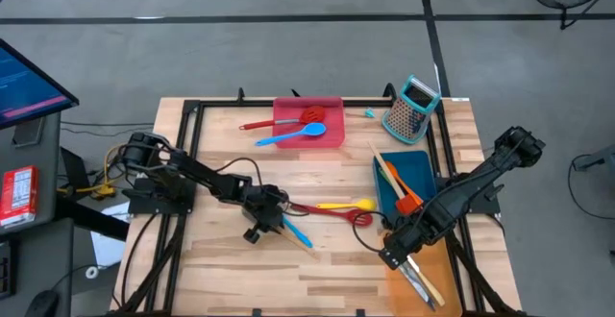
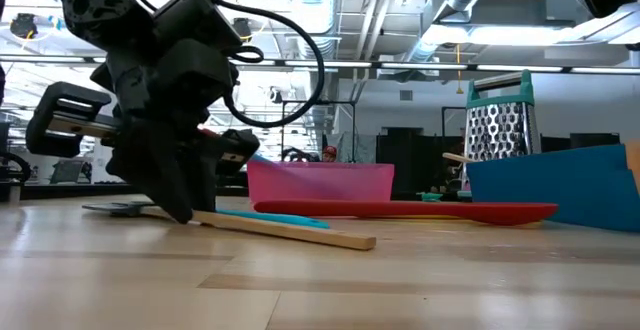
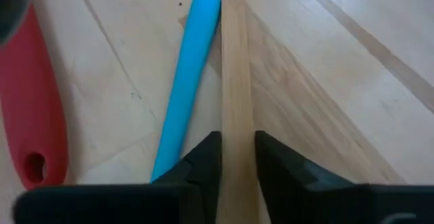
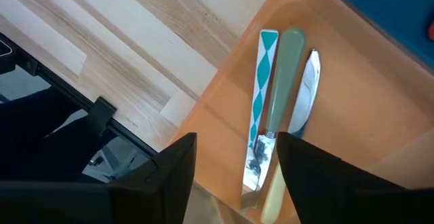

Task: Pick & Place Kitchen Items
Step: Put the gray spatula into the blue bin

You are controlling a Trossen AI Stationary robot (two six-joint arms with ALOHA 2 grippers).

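My left gripper (image 3: 237,157) pinches a flat pale wooden handle (image 3: 235,81) beside a smooth, rounded blue handle (image 3: 186,81).

From table height the left arm's bulk hides the middle of the wooden handle (image 2: 290,231). The red utensil (image 3: 30,108) is blurred and cut off at the edge. The orange tray (image 4: 352,115) runs out of frame.
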